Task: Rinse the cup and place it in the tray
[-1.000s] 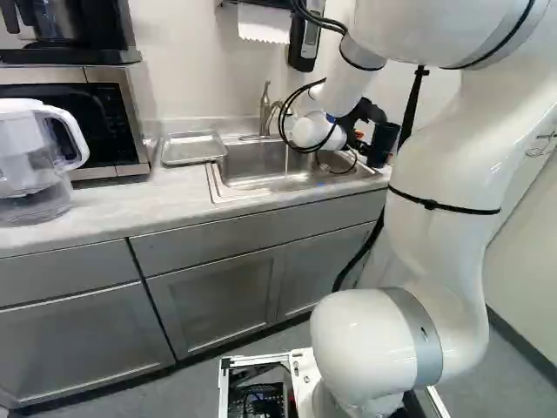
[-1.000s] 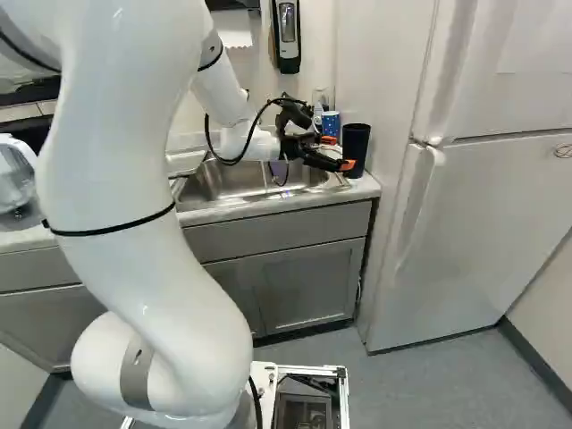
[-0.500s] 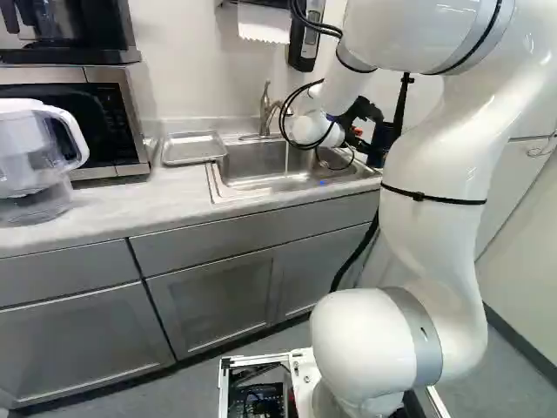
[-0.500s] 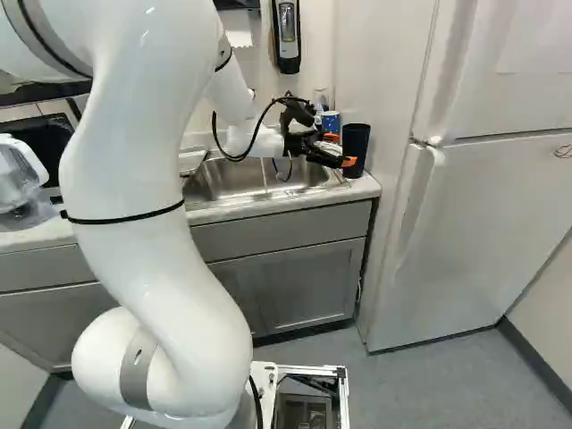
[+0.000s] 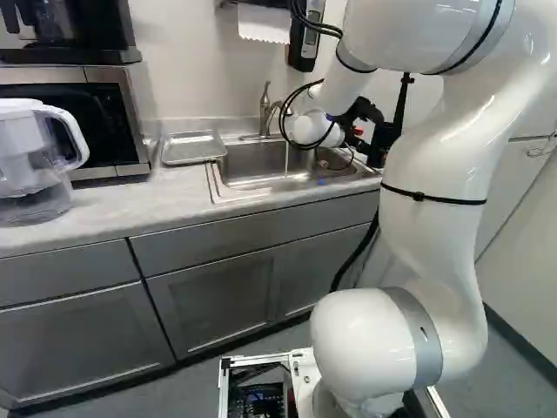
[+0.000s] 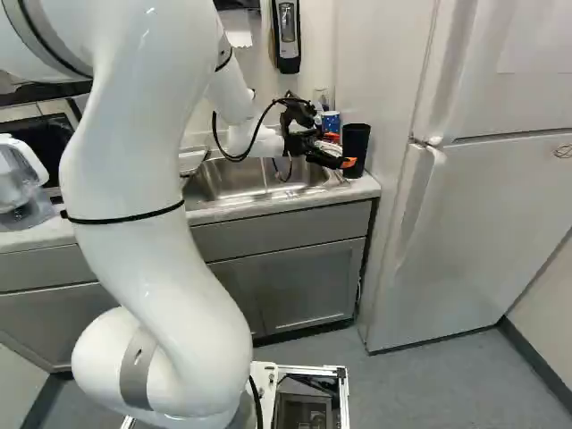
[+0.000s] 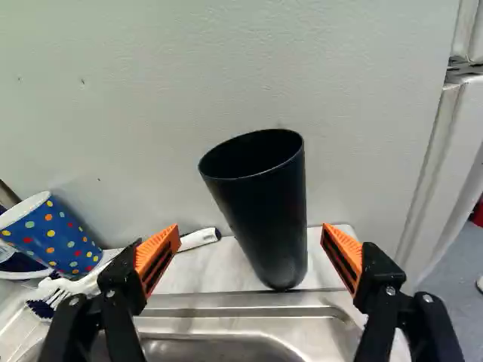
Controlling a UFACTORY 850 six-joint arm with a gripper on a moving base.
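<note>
One white arm [image 6: 147,241] is rising from the joint at the foot of both base views and is reaching over the sink [image 5: 261,165]. Grey cabinets [image 5: 209,296] are standing ahead of it, and a clear pitcher [image 5: 26,157] is sitting on the surface [image 5: 122,205] at the left of the left base view. The pincer [image 6: 340,150] is holding its two fingers wide apart, and nothing is being gripped. Just ahead, the black cup [image 7: 264,204] is standing upright on the surface beyond the sink's rim, its body showing between the spread orange pads [image 7: 160,253]. A brush [image 7: 83,285] is lying near one finger, and a spotted blue cup [image 7: 53,234] is resting close to it. Further left in the left base view, the metal tray [image 5: 191,146] is lying beside the sink, with a microwave [image 5: 74,126] standing to its left. Behind the basin the tap [image 5: 265,109] is rising, and a thin stream of water [image 5: 286,161] is falling into the sink. A dispenser [image 6: 288,36] is hanging on the wall.
</note>
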